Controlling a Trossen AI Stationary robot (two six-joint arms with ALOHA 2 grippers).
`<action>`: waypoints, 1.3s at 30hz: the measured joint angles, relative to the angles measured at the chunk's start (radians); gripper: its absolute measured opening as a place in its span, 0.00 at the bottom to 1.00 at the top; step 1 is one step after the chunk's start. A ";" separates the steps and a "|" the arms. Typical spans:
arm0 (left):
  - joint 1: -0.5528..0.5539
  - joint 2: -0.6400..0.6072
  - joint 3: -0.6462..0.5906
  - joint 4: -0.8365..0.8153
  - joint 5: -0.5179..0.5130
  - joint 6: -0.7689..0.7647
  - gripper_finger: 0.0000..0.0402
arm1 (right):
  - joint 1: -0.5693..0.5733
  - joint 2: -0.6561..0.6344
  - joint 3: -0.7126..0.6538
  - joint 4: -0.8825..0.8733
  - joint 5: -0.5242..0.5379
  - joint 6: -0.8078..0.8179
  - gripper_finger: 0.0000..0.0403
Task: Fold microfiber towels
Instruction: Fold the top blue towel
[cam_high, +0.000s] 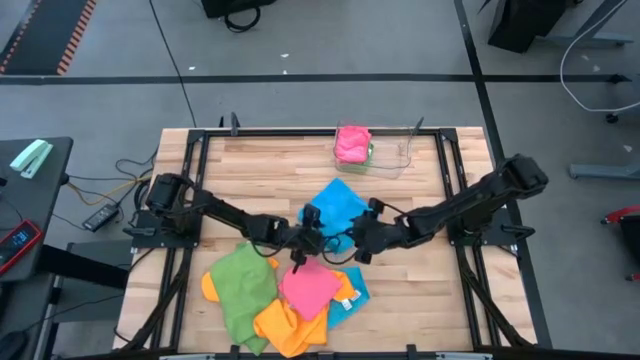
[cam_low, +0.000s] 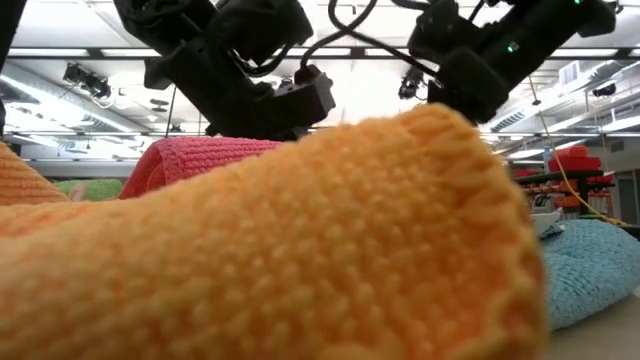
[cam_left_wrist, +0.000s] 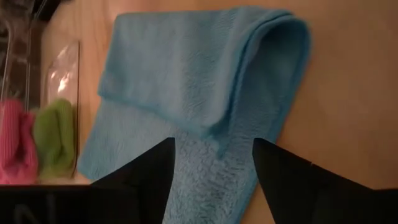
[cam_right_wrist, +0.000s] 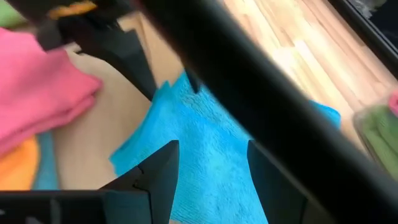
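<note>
The blue towel (cam_high: 338, 203) lies at mid-tabletop between both spread claws: left claw (cam_high: 312, 232) at its near-left edge, right claw (cam_high: 362, 228) at its near-right.

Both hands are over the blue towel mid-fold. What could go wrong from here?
1. The blue towel is only loosely doubled over; with the left hand open around its edge, pulling away may drag the fold open.
2. The right hand, also open, sits close beside the left arm, so they might bump.
3. The unfolded pile lies close by and could snag.
</note>
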 joint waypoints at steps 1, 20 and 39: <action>-0.003 0.000 0.000 0.005 0.002 0.009 0.56 | 0.005 0.005 0.000 -0.011 0.009 0.007 0.50; -0.007 0.001 0.000 0.059 -0.013 0.177 0.04 | 0.005 0.017 0.000 -0.035 0.034 0.049 0.50; -0.049 -0.021 0.000 -0.086 -0.215 0.170 0.03 | -0.020 0.017 -0.052 0.008 0.041 0.056 0.50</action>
